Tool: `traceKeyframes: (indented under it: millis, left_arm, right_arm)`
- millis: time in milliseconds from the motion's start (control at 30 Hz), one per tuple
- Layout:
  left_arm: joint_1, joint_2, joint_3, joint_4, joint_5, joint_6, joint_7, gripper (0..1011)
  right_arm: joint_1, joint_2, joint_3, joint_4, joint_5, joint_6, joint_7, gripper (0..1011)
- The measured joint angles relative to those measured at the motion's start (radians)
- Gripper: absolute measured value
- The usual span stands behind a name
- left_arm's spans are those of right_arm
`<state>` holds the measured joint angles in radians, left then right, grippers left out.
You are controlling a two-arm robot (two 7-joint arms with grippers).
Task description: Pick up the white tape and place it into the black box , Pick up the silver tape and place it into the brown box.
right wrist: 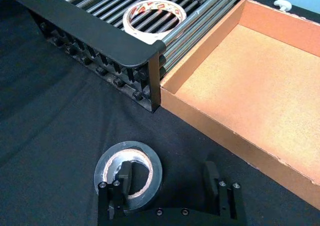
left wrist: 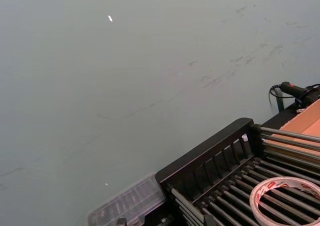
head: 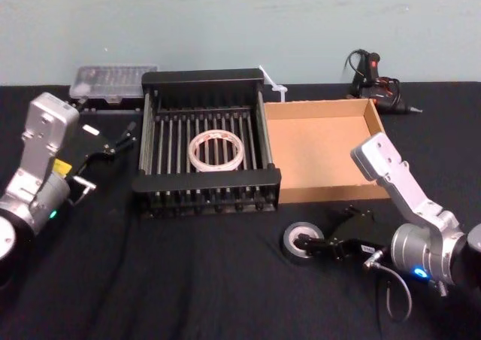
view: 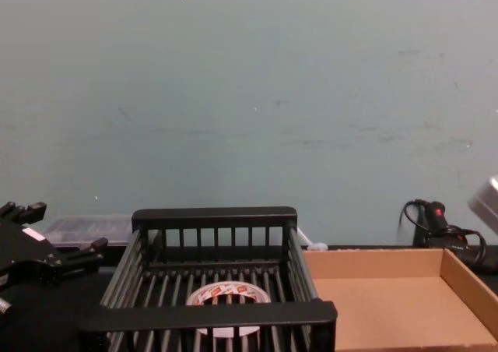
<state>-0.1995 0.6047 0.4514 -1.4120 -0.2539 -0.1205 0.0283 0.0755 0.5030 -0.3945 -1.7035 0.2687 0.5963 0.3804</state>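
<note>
Risk and arm pose at the second pick. At the left, we found the left gripper (head: 101,148) raised beside the black box (head: 207,79), its fingers spread and holding nothing, with a clear plastic parts case (head: 113,82) behind it. The white tape (head: 216,150) lay flat on the slatted floor of the black box, so we judged the first half of the task done. To the right stood the brown box (head: 319,193), bare inside. In front of the gap between the two boxes, the silver tape (right wrist: 128,168) lay flat on the black cloth (head: 188,280). The right gripper (right wrist: 170,183) was low over it, jaws spread, with one finger (right wrist: 121,176) inside the core and the other outside the roll on the cloth. We judged the chief risk a thin grip on one wall of the roll: the roll could tilt or slip on lifting, or catch the near wall of the brown box if carried too low
</note>
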Motion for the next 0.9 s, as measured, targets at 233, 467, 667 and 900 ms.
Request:
traceKeyframes:
  millis: [233, 467, 667, 900]
  left_arm:
    - [0.000, 0.000, 0.000, 0.000, 0.000, 0.000, 0.000, 1001]
    - [0.000, 0.000, 0.000, 0.000, 0.000, 0.000, 0.000, 1001]
    - [0.000, 0.000, 0.000, 0.000, 0.000, 0.000, 0.000, 1001]
    - [0.000, 0.000, 0.000, 0.000, 0.000, 0.000, 0.000, 1001]
  right_arm:
    - [-0.001, 0.001, 0.000, -0.001, 0.000, -0.001, 0.000, 758]
    - [-0.001, 0.001, 0.000, -0.002, 0.000, -0.002, -0.001, 534]
    - [-0.002, 0.001, 0.000, -0.002, 0.000, -0.002, -0.001, 358]
    - [-0.002, 0.001, 0.000, -0.002, 0.000, -0.002, -0.002, 160]
